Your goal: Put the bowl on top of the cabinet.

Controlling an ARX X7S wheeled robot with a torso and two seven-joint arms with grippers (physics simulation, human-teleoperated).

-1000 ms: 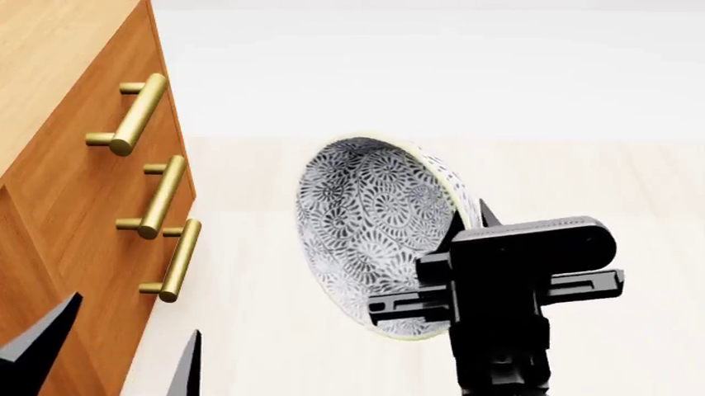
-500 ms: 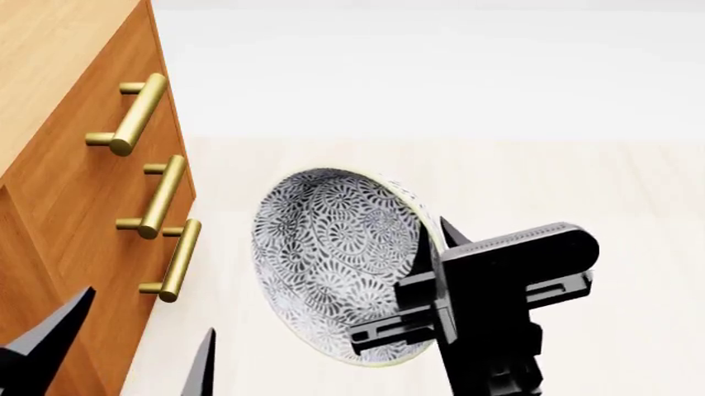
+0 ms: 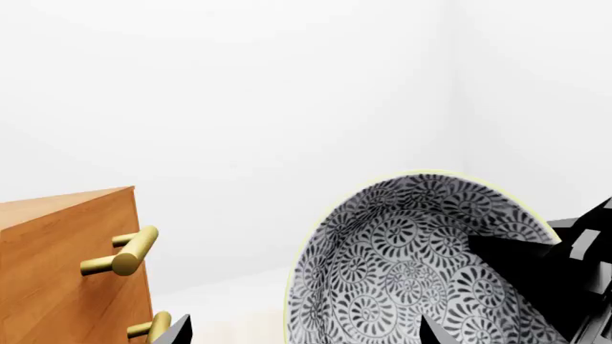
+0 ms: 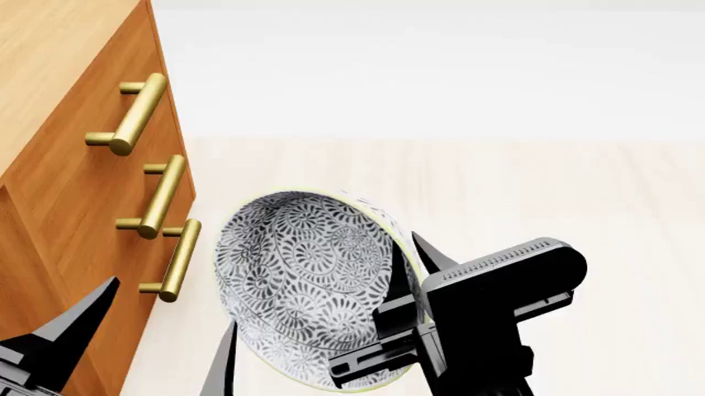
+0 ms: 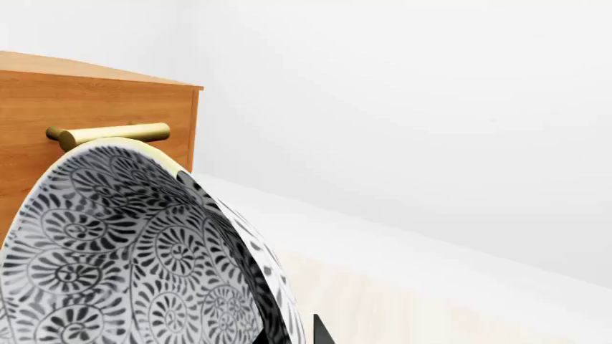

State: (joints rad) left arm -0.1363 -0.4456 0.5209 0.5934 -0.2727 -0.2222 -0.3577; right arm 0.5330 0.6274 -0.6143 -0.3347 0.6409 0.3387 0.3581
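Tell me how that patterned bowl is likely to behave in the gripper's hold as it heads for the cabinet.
The bowl looks like glazed ceramic, so probably stiff, fairly heavy for its size, and breakable if dropped. The right gripper pinches only its rim while it hangs tilted on edge, so it may pivot or slip. Its round wall could roll once released on the cabinet.

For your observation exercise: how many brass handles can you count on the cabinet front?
3. On the cabinet, top handle, middle handle, bottom handle, nearest the bowl.

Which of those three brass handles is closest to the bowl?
The lowest handle in the head view: it sits just left of the bowl, while the other two handles sit farther up the cabinet.
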